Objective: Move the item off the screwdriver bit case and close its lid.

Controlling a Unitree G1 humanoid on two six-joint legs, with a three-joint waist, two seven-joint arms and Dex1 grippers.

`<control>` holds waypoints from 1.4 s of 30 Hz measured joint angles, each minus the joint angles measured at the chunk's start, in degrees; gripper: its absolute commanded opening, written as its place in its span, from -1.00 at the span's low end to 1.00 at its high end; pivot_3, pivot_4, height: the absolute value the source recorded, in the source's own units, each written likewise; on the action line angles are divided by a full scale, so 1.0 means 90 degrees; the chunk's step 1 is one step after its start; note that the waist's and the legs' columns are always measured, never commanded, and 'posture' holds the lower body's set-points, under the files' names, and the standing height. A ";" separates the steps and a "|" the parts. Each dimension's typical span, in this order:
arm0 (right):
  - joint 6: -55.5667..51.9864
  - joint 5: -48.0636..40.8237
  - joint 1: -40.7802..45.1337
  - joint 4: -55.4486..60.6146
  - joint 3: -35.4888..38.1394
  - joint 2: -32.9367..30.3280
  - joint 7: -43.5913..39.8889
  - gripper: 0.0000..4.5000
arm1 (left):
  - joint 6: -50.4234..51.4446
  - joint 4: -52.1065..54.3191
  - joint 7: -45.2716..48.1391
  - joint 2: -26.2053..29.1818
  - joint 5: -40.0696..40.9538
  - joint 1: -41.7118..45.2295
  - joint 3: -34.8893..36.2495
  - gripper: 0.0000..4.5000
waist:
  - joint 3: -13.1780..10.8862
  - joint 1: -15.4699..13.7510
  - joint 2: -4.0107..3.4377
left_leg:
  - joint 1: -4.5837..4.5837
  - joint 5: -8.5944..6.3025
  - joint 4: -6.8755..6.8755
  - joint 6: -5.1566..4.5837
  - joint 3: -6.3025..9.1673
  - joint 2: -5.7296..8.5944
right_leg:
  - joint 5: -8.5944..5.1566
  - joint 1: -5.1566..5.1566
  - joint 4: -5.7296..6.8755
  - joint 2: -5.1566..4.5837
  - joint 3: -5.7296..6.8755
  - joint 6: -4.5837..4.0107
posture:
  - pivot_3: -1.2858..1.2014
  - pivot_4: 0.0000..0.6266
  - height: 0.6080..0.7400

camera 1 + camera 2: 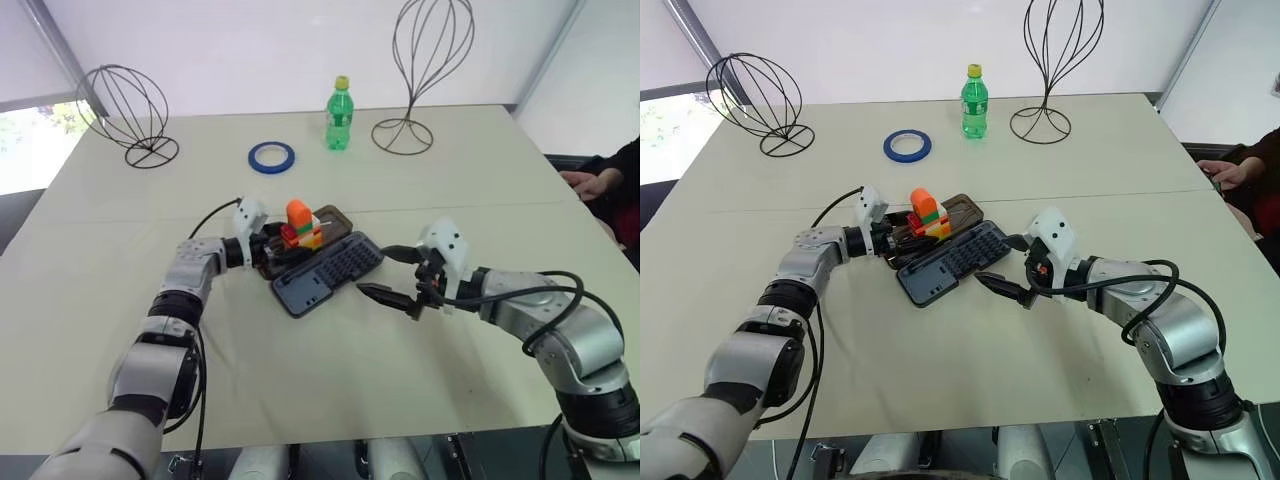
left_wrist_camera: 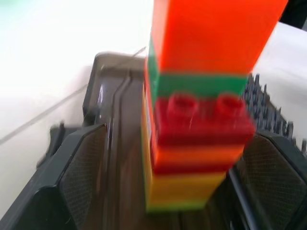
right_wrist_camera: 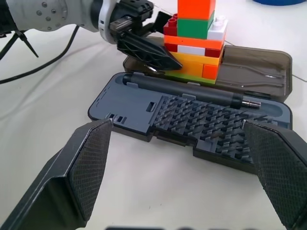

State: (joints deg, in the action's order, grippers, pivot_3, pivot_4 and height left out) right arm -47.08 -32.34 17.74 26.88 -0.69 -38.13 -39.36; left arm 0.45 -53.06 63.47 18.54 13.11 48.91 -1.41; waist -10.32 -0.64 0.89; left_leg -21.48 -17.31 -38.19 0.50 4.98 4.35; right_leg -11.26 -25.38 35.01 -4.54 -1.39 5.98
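- I'm seeing the screwdriver bit case lying open, flat on the surface, roughly centre between the two arms.
- Grey-blue tray half is sitting nearest me, rows of bits showing plus a dark driver handle lying along its hinge side.
- The lid, translucent brown, is folded out flat on the far side of the tray.
- The item, a toy block stack, is standing upright on the lid: orange top, then green, red, orange and yellow layers.
- Left gripper is sitting at the stack's left side, pointing toward it, fingers spread wide and straddling the blocks at the base. In the left wrist view there's a gap showing between each pad and the blocks, so nothing is gripped.
- Right gripper is hovering just right of the tray, aimed at the case, fingers fully apart and holding nothing.
- Further back on the surface: blue tape ring, green bottle with yellow cap, and two wire stands, a round one far left and a tall one far right.
- A person's hand is resting at the right edge.
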 measured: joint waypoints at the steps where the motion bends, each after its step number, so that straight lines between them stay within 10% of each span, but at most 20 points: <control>1: 0.0004 0.0003 -0.0013 0.0000 0.0000 0.0033 0.0020 1.00 | -0.0055 -0.0054 0.0000 -0.0065 -0.0012 0.0027 0.0001 0.98 | 0.0000 -0.0002 0.0000 | 0.0000 0.0000 0.0000 0.0000 0.0000 0.0000 | 0.0000 0.0000 0.0000 0.0000 0.0000 0.0000 | 0.03 -0.52 1.00; 9: 0.0021 0.0011 -0.0095 0.0000 0.0000 0.0061 0.0086 1.00 | -0.0298 -0.0298 -0.0070 -0.0180 -0.0138 0.0032 0.0065 -0.41 | 0.0000 0.0002 0.0000 | 0.0002 0.0000 -0.0001 -0.0001 0.0000 0.0000 | 0.0000 0.0000 0.0004 0.0001 0.0000 0.0000 | 0.03 -0.52 1.00; 21: 0.0153 0.0061 0.0034 -0.0208 -0.0037 0.0118 0.0053 1.00 | 0.0221 0.1344 -0.1414 0.0017 0.0567 -0.0021 0.1227 -0.39 | -0.0003 0.0052 0.0004 | 0.0001 0.0000 -0.0002 0.0000 0.0003 -0.0003 | 0.0000 -0.0005 0.0008 0.0002 -0.0003 0.0000 | 0.03 -0.52 1.00; 29: 0.0322 0.0144 0.0090 -0.0460 -0.0172 0.0243 -0.0092 1.00 | 0.1081 0.3739 -0.4343 0.1188 0.0441 -0.2205 0.2934 -0.39 | 0.0001 0.0155 0.0001 | 0.0011 0.0005 0.0006 0.0010 0.0002 -0.0011 | 0.0000 -0.0007 0.0015 0.0006 -0.0013 -0.0001 | 0.03 -0.52 1.00; 42: 0.0464 0.0298 0.0463 -0.0939 -0.0387 0.0372 -0.0429 1.00 | 0.0903 0.3439 -0.6356 0.1030 0.0323 -0.3383 0.4020 -0.39 | 0.0006 0.0008 0.0035 | 0.0009 0.0003 -0.0001 0.0010 0.0010 -0.0001 | 0.0000 0.0001 0.0010 -0.0002 0.0001 -0.0001 | 0.03 -0.52 1.00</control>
State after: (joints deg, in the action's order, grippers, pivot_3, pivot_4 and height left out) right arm -42.91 -29.66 21.90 18.43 -4.17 -34.78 -43.22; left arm 8.58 -22.10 6.26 27.81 16.01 18.47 34.77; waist -10.26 -0.56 1.21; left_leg -21.40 -17.28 -38.20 0.59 5.08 4.34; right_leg -11.26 -25.37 35.10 -4.56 -1.38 5.98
